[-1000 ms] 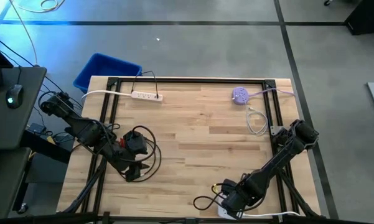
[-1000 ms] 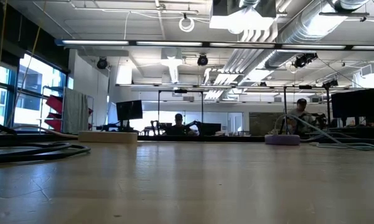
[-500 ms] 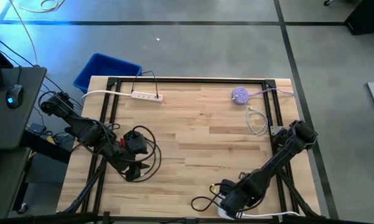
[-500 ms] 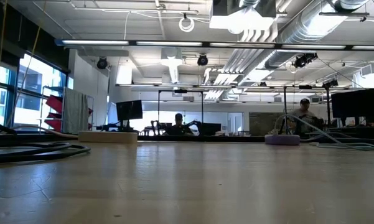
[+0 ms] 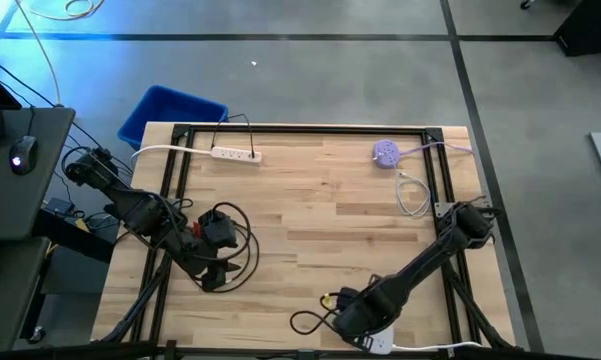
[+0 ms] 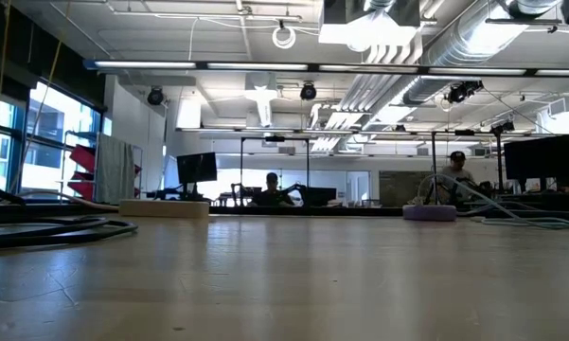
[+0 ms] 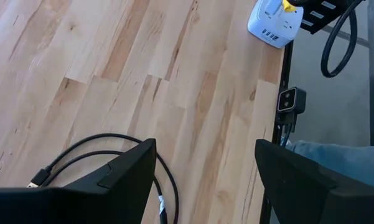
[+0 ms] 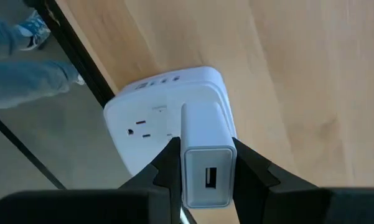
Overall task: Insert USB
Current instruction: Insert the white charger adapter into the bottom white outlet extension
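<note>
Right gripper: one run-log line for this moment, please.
right gripper: shut on white USB charger | at power cube, near table edge | left gripper: open, waiting

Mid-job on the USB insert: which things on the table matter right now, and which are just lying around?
In play:
- white USB charger block, pinched in the right claw
- white power cube at the table's near edge
- black cable under the open left claw

Lying about:
- white power strip
- purple round hub
- blue bin off the table
</note>
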Tool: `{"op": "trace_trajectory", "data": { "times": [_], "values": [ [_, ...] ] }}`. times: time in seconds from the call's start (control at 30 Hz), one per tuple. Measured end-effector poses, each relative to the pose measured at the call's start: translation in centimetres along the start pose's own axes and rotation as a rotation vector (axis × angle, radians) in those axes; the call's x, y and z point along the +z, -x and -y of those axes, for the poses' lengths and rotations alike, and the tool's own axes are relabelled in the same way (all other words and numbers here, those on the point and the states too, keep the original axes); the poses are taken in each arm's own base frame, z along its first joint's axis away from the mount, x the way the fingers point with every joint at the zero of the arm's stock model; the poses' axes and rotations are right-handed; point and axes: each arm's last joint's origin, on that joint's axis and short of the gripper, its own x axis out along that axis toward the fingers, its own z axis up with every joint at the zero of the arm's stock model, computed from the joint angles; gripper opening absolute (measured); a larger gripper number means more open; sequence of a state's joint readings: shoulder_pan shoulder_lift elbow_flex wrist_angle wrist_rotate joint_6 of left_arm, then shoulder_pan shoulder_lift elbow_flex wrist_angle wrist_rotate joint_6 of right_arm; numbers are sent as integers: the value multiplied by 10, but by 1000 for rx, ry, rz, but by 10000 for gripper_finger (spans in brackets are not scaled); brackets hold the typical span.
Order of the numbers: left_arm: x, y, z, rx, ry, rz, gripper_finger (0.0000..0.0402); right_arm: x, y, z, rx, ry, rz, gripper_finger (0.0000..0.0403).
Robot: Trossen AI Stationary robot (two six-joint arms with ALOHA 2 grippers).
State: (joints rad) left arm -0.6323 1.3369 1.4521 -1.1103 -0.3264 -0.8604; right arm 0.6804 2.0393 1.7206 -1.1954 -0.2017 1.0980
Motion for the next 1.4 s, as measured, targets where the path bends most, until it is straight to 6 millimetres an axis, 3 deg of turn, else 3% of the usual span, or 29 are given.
{"op": "trace_trajectory", "data": {
  "times": [1.4],
  "values": [
    [0,0,0,1,-25,1,249,-4,-10,-6,-21,-25,26,75]
  ]
}}
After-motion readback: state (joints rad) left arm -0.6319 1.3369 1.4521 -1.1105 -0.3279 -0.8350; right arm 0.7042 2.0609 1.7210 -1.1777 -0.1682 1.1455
